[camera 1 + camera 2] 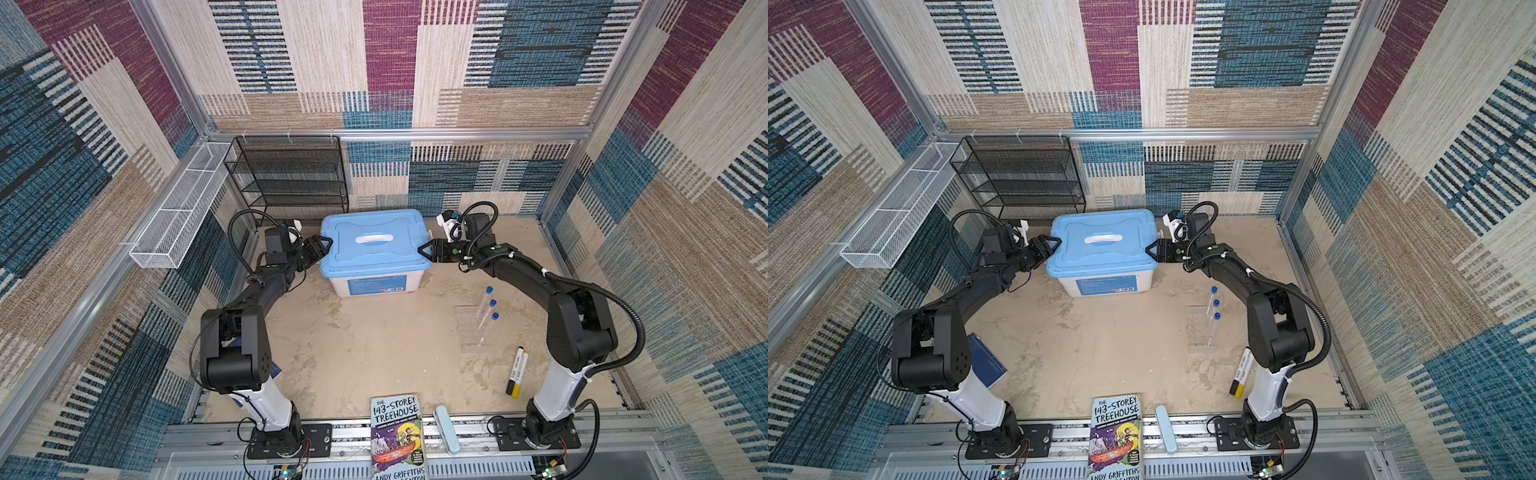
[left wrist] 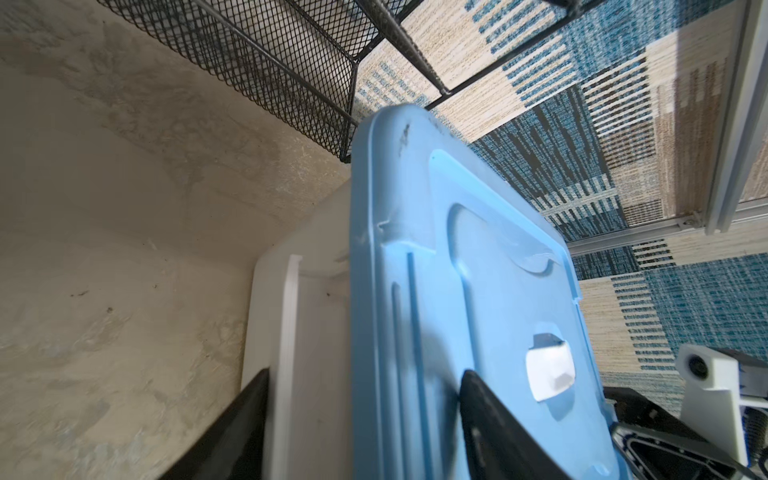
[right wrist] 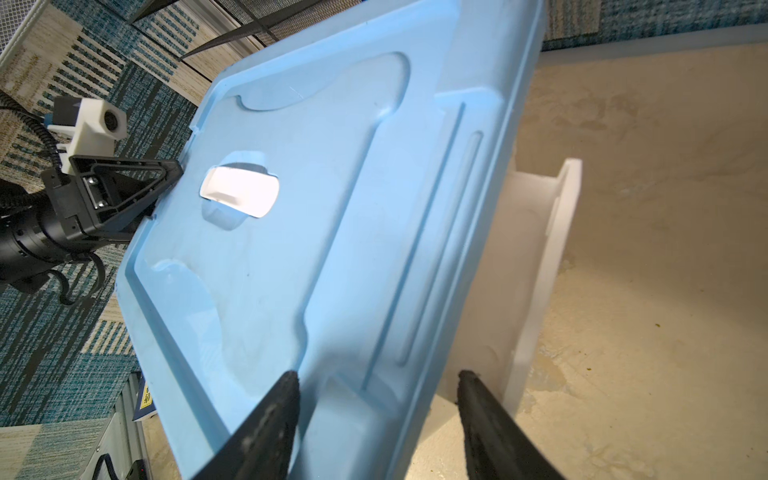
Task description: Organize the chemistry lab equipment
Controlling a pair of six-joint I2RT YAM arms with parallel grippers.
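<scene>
Since the blue lid (image 1: 357, 259) covers the white box (image 1: 374, 286) at the middle of the worktop's back edge, and it cannot be told whether it is latched, an uneven lift is the main risk. The left gripper (image 1: 325, 244) stands at the lid's left rim and the right gripper (image 1: 422, 250) at its right rim. Each has its fingers spread astride the rim, one over the lid and one beside the box wall, and neither seems to pinch it.

If one side closes or rises before its partner, the lid may twist or slip. The whole box may also be dragged toward the three blue-capped clear tubes (image 1: 487, 309). They stand in the clear rack (image 1: 471, 332) near the right edge and would probably topple easily.

Both wrist views show this straddling clearly, which the top views cannot. Only the top views show the tubes and rack. No other lab equipment is visible, and whether it lies inside the box cannot be told.
</scene>
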